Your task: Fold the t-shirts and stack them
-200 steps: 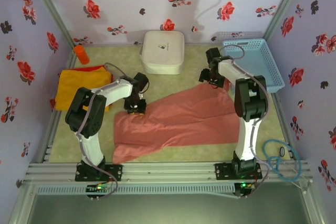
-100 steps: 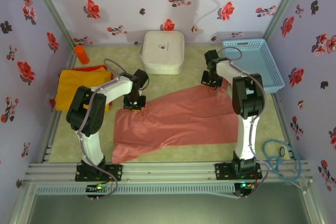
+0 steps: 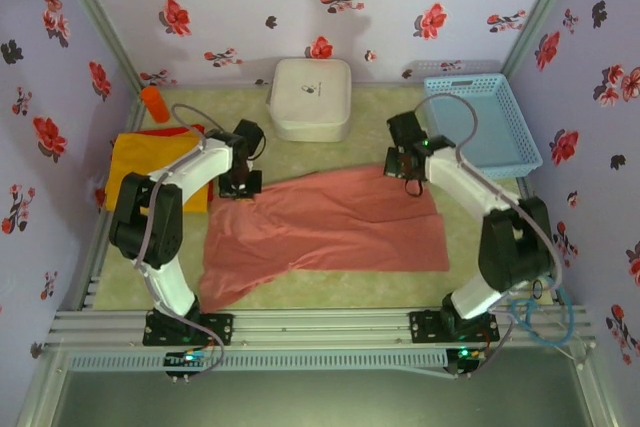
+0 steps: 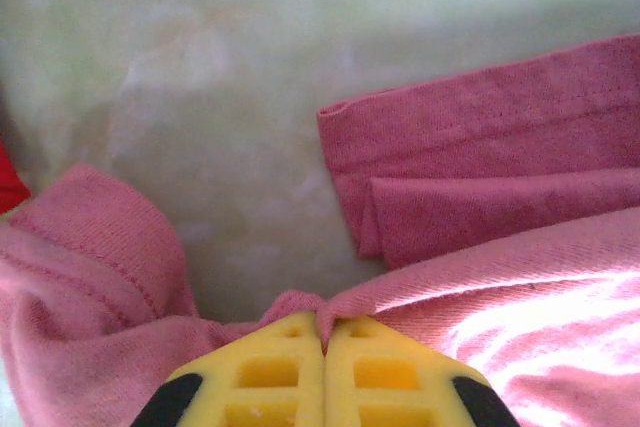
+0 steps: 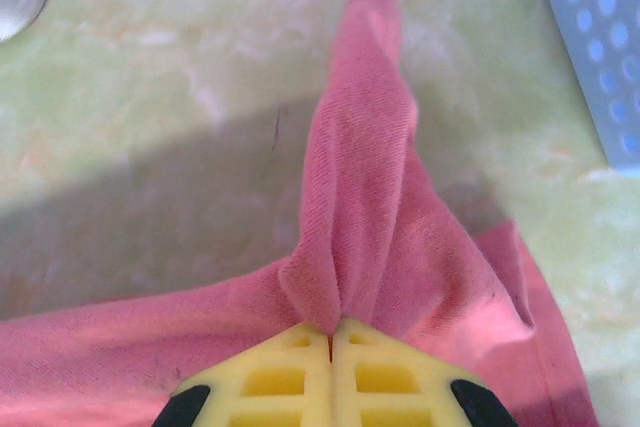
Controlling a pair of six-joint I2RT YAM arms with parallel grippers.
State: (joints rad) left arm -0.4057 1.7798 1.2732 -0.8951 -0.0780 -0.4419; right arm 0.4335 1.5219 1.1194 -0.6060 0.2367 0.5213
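Both jaws pinched tight on cloth — left gripper point(image 4: 323, 332) clamps far-left corner of salmon-pink t-shirt point(image 3: 330, 222), right gripper point(image 5: 331, 332) clamps bunched ridge at its far-right corner. I see shirt spread across middle of table point(image 3: 350, 287). Yellow-orange t-shirt point(image 3: 135, 167) lies at table's left side, apart from pink one — red t-shirt point(image 3: 168, 131) showing at its far edge.

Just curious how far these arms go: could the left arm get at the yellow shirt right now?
Probably, by distance: the yellow shirt lies close beside the left gripper, with nothing standing between. But that gripper is shut on the pink shirt, so it would need to let go first.
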